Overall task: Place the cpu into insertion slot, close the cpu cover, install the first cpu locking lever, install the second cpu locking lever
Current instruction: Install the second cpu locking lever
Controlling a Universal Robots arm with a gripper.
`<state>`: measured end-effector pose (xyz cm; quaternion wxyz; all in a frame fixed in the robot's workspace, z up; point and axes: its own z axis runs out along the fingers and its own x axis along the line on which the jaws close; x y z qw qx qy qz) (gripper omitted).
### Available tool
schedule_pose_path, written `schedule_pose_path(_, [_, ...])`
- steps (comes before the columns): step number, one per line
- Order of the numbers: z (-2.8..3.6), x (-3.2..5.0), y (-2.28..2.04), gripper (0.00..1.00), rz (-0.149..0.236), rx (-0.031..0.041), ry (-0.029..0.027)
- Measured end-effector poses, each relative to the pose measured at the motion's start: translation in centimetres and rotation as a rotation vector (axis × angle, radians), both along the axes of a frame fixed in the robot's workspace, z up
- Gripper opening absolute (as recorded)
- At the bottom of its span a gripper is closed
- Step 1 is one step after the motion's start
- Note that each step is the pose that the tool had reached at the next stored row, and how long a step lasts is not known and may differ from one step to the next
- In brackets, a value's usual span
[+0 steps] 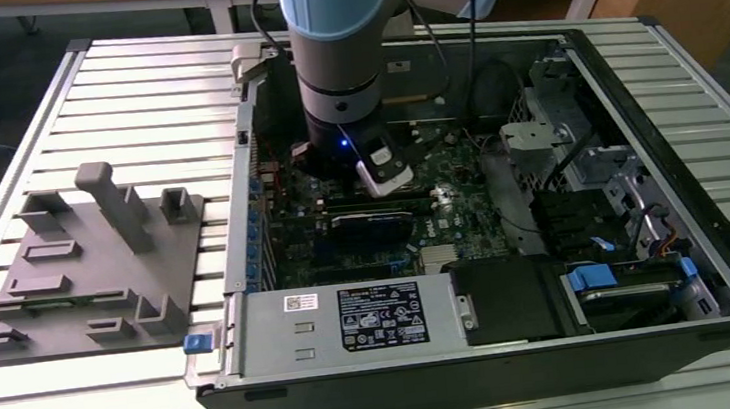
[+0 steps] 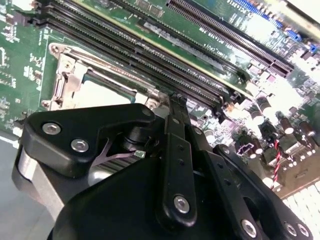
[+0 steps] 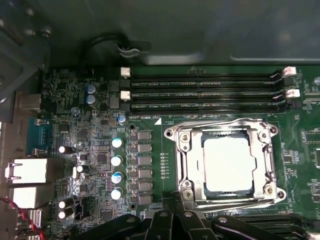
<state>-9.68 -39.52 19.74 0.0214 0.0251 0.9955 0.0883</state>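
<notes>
Exterior view: the arm's gripper (image 1: 382,168) reaches into the open computer case (image 1: 689,234) at upper centre; first wrist view: cpu (image 3: 229,164) seated in the insertion slot (image 3: 186,165), centre-right, cpu cover (image 3: 265,150) lying over it; fingers shut, holding nothing.

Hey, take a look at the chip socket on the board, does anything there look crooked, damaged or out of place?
Nothing stands out. In the first wrist view the chip lies flat and square in its socket, with the metal cover frame lying flat and square around it. The claw sits just beside the socket's edge. The green board around it looks intact.
</notes>
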Motion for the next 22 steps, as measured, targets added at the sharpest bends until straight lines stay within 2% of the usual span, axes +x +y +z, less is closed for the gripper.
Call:
schedule_pose_path(12, [2.90, 0.00, -0.01, 0.10, 0.000, -0.0005, 0.0003])
schedule_pose_path(16, [3.11, 0.00, -0.01, 0.10, 0.000, -0.0009, 0.0001])
schedule_pose_path(18, [3.12, 0.02, 0.01, 0.10, 0.000, -0.0101, 0.0003])
schedule_pose_path(20, [3.12, 0.02, 0.04, 0.10, -0.002, -0.0241, 0.0003])
schedule_pose_path(22, [3.12, 0.02, 0.04, 0.10, -0.002, -0.0262, 0.0003])
